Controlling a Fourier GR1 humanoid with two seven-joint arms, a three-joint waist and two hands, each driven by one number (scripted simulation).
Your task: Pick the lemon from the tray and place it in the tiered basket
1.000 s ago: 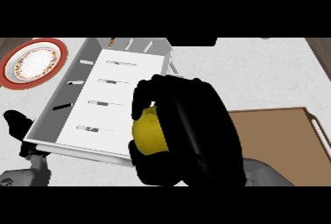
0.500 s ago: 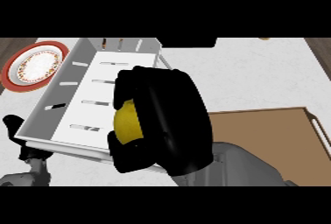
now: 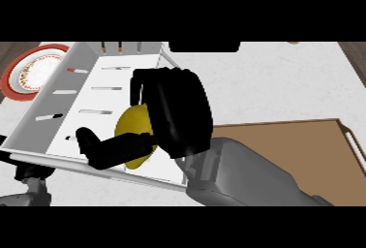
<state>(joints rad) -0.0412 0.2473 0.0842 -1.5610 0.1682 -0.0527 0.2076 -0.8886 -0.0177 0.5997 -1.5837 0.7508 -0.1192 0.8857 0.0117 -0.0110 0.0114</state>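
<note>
Now right hand (image 3: 175, 111) letting go of lemon (image 3: 136, 128)

basket (image 3: 50, 99): smooth matt white | tray (image 3: 286, 145): matt wood-brown | lemon (image 3: 134, 123): smooth yellow; hand (image 3: 175, 111): matt black

One head view looks steeply down, close over the counter (image 3: 286, 82).

I see a yellow lemon (image 3: 133, 121) under my open black right hand (image 3: 175, 109), a white basket (image 3: 85, 82), a brown tray (image 3: 293, 145), and a red-rimmed plate (image 3: 28, 72) with a speckled centre.
</note>
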